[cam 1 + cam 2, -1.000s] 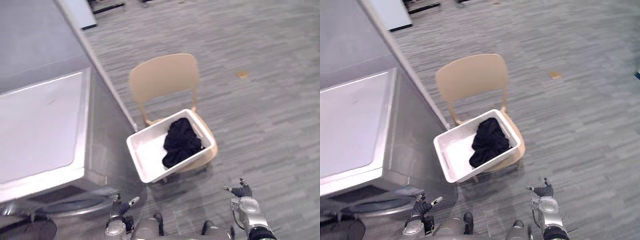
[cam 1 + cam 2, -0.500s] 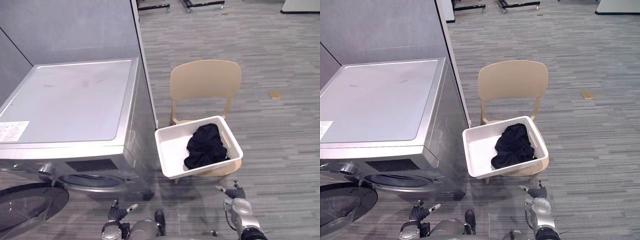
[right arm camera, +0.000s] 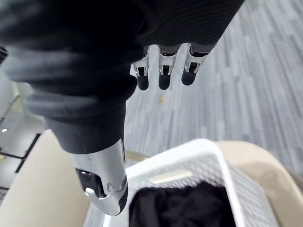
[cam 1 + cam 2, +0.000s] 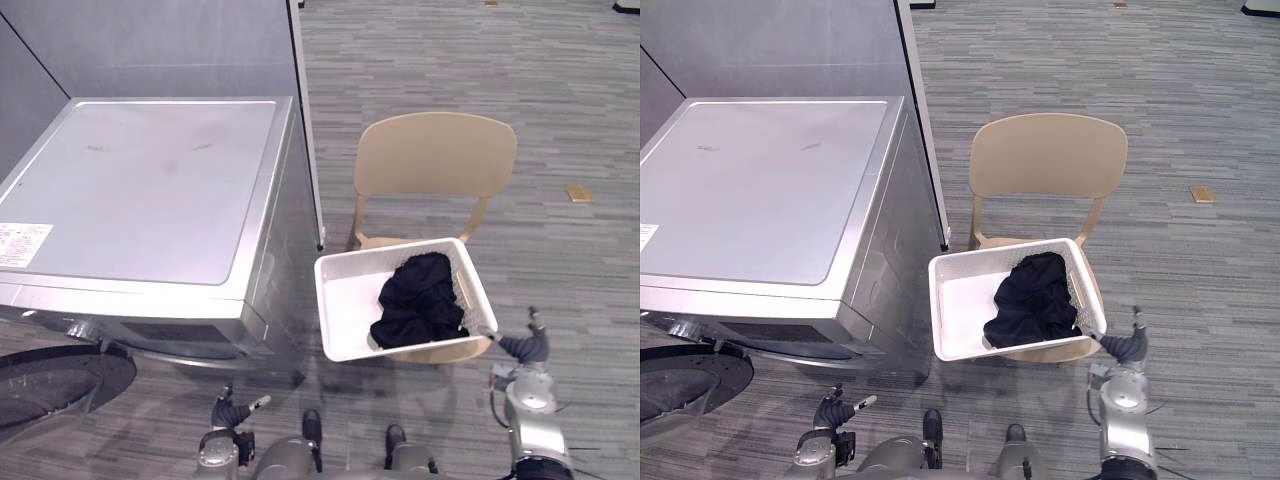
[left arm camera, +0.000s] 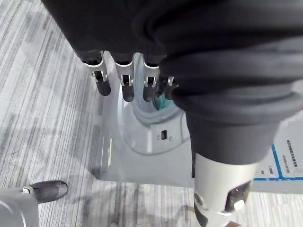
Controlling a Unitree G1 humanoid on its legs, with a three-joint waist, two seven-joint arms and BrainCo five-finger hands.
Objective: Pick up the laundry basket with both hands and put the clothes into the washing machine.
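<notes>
Laundry basket (image 4: 338, 312), holding dark clothes (image 4: 418, 305), on chair (image 4: 435, 155) at 3 o'clock of washing machine (image 4: 150, 190); left hand (image 4: 228, 412) at basket's 7 o'clock, right hand (image 4: 527, 350) at 4 o'clock, both slack-fingered, empty; advise gripping opposite rims evenly.

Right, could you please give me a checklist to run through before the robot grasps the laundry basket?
1. The laundry basket rests on the chair seat: ok.
2. The black clothes lie inside the basket: ok.
3. The right hand is open beside the basket's right end, gripping nothing: ok.
4. The left hand is open but low, far from the basket's left rim: not ok.
5. The washing machine has its door open: ok.
</notes>
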